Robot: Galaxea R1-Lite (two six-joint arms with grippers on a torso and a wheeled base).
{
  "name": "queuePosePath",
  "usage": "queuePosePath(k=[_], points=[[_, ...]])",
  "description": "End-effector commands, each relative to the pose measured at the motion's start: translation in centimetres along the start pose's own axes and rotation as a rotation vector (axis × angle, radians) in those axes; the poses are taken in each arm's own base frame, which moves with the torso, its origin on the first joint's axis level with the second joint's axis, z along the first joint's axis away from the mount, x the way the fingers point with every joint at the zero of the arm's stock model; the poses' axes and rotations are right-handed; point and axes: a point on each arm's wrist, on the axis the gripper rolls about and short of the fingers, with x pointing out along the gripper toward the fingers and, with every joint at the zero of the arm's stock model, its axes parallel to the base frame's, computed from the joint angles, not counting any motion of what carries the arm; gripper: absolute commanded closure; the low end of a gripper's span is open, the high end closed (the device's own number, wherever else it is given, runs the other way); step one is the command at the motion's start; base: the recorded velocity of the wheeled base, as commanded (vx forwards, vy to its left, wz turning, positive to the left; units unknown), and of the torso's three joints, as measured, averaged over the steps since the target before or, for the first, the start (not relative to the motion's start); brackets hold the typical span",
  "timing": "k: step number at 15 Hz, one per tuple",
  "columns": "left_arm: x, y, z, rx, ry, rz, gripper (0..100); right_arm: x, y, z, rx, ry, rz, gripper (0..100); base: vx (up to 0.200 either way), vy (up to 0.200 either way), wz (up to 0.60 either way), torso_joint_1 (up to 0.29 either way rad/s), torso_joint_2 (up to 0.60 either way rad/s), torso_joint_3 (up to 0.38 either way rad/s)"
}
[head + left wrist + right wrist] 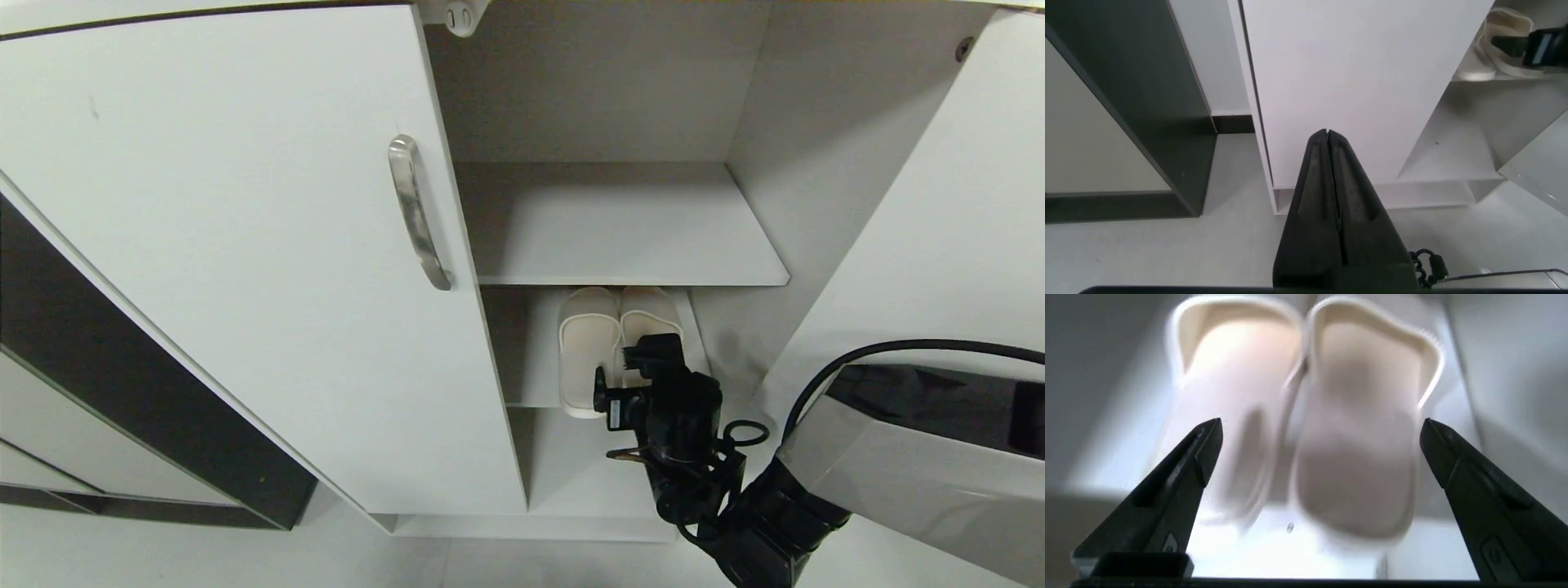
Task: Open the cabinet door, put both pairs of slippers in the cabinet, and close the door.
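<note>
White laminate makes up the whole cabinet [816,163]. Its left-hand door [245,245] is closed and carries a curved brushed-metal handle [416,212], while the right-hand door [939,245] stands swung wide open. Inside, the upper shelf [620,229] is bare; on the lower shelf [531,359] a pair of cream slippers [589,339] lies side by side, soles down, toes toward the back, and the left one juts a little over the shelf's front edge. The right gripper [645,353] sits at the mouth of that lower compartment, just in front of the slippers. In its wrist view [1319,437] its fingers are spread wide, one on each side of the pair [1347,441], and grip nothing. The left gripper [1327,140] hangs low outside the cabinet, its fingers pressed flat together on nothing, pointing at the foot of the closed door. Pale grey floor [245,555] runs beneath the cabinet, and a dark panel [122,367] stands just beside it on the left.
</note>
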Motion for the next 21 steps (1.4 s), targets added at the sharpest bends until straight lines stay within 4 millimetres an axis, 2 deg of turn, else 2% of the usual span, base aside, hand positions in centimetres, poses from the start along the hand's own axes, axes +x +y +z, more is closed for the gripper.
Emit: queuePosePath(k=[1, 2, 9, 21], points=[[0.01, 0.00, 0.00, 0.000, 0.002, 0.000, 100, -0.74, 0.00, 0.45, 0.000, -0.001, 0.012, 0, 0.000, 0.000, 0.00, 0.000, 0.00, 0.000], [0.01, 0.00, 0.00, 0.000, 0.002, 0.000, 100, -0.74, 0.00, 0.45, 0.000, -0.001, 0.012, 0, 0.000, 0.000, 0.00, 0.000, 0.00, 0.000], [0.01, 0.00, 0.00, 0.000, 0.002, -0.001, 100, -0.78, -0.04, 0.39, -0.005, 0.001, 0.012, 0, -0.200, 0.000, 0.00, 0.002, 0.01, 0.004], [0.01, 0.00, 0.00, 0.001, 0.002, -0.001, 100, -0.89, -0.30, 0.14, -0.009, 0.006, 0.009, 0, 0.000, 0.000, 0.00, 0.000, 0.00, 0.000]])
